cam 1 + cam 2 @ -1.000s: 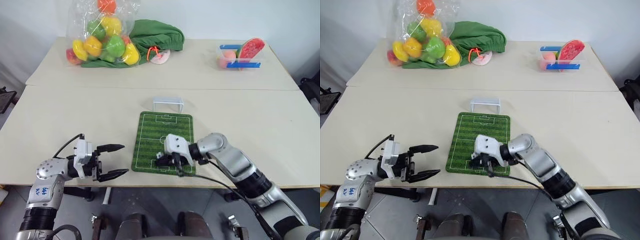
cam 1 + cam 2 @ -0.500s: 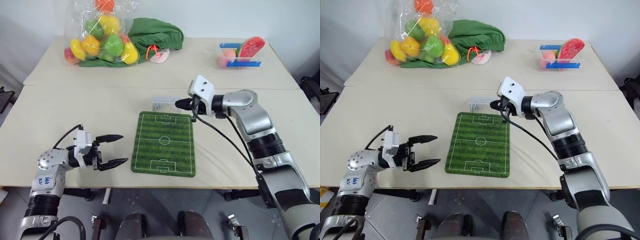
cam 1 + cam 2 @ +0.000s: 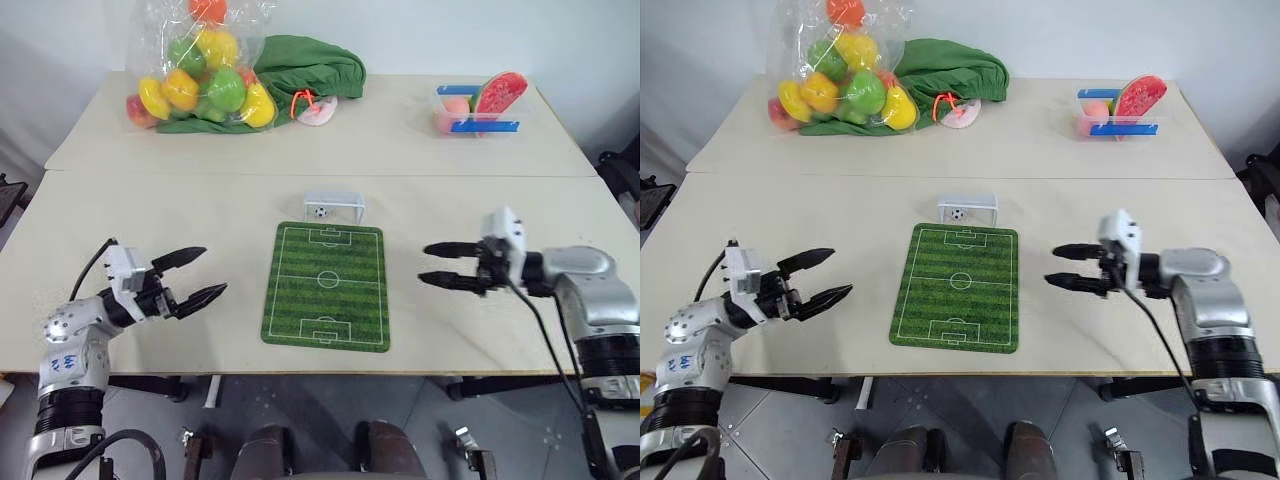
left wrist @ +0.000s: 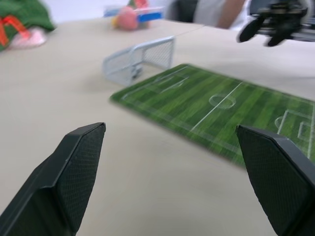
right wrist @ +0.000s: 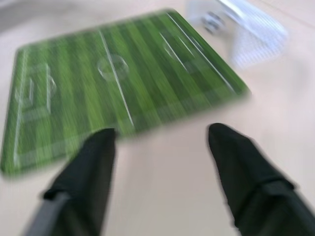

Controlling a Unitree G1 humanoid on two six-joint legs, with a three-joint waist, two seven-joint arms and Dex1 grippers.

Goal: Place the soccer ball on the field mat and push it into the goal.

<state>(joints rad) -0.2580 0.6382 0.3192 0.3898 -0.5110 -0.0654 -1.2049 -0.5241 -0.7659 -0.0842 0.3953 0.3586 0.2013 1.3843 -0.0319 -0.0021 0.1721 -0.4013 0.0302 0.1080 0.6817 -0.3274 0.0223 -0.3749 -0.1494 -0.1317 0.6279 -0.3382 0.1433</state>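
Moved: right claw has swung from the goal out to the mat's right and spread its fingers; left claw has drifted further left.
Left claw: open, empty, over bare desk left of the mat.
Ball: on the desk inside the goal mouth, just beyond the mat's far edge.
Right claw: open, empty.
Desk: pale, two tops butted together; bag of fruit and green cloth far left, clear box far right.
Room: white wall behind.
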